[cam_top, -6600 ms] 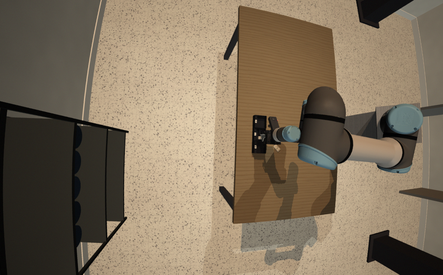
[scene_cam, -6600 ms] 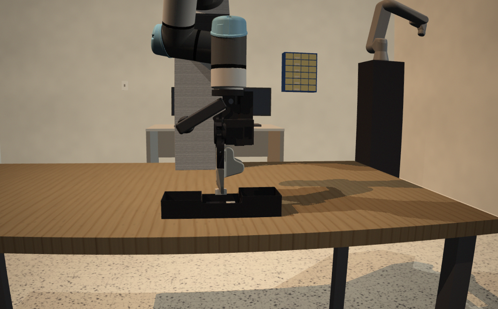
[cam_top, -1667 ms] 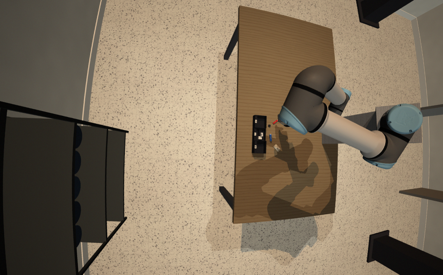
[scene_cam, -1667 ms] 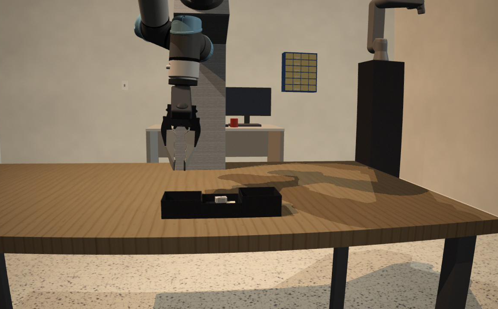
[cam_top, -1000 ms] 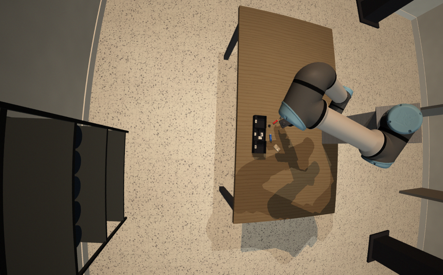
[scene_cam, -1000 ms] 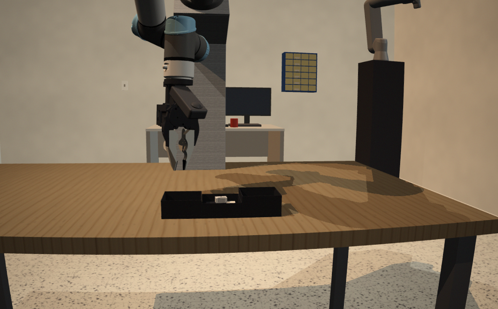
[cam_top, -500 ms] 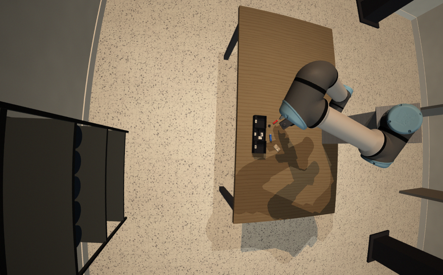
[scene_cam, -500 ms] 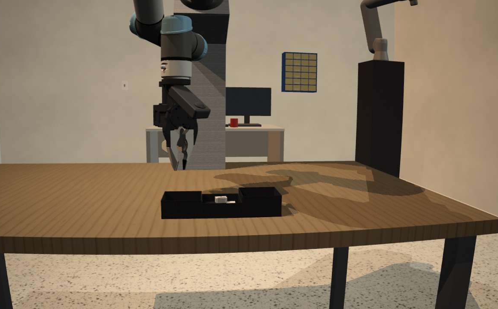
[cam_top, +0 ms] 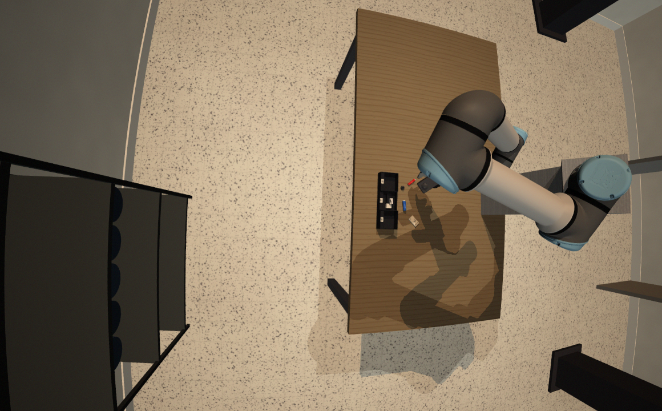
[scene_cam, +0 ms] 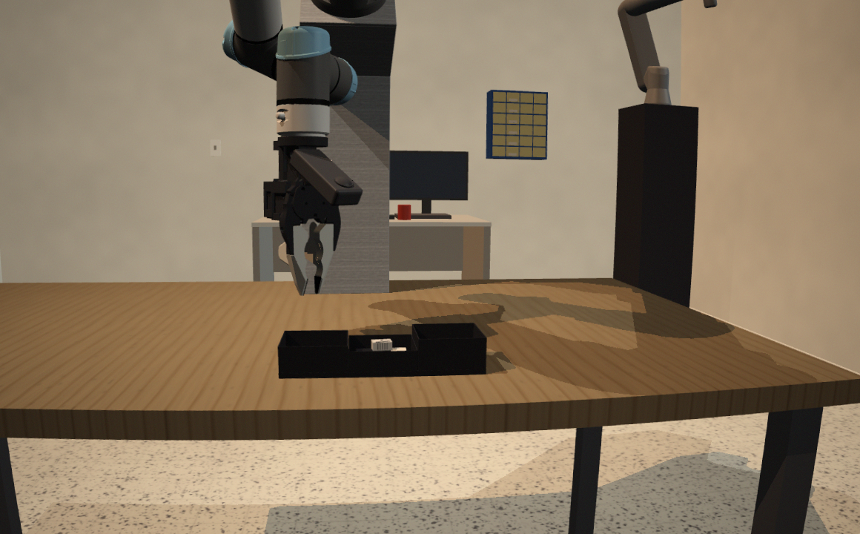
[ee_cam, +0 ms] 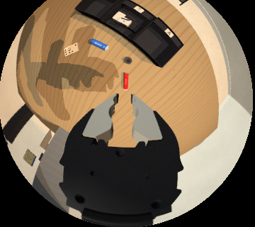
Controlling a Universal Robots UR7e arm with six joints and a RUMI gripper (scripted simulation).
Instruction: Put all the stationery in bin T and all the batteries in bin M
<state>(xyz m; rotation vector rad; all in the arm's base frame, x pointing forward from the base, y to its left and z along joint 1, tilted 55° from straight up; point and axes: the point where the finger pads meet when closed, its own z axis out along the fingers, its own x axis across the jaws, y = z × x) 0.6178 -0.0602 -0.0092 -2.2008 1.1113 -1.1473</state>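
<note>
My gripper (ee_cam: pixel 125 94) hangs above the table just behind a small red battery (ee_cam: pixel 125 80), fingers a narrow gap apart with nothing between them; it also shows in the exterior view (scene_cam: pixel 308 285). The red battery (cam_top: pixel 411 181) lies on the wood. A blue battery (ee_cam: pixel 98 45) lies to the left, near a tan eraser-like piece with dots (ee_cam: pixel 70 50). A small dark round thing (ee_cam: pixel 126 59) lies between the red battery and the bins. A row of three black bins (ee_cam: pixel 127 21) stands beyond; the middle bin holds a pale item (ee_cam: pixel 122 18). The bin letters are too small to read.
The bins (scene_cam: pixel 381 349) stand upright near the table's front edge in the exterior view. The arm's shadow falls over the right half of the table. A black pedestal (scene_cam: pixel 655 199) stands behind the table's far right corner.
</note>
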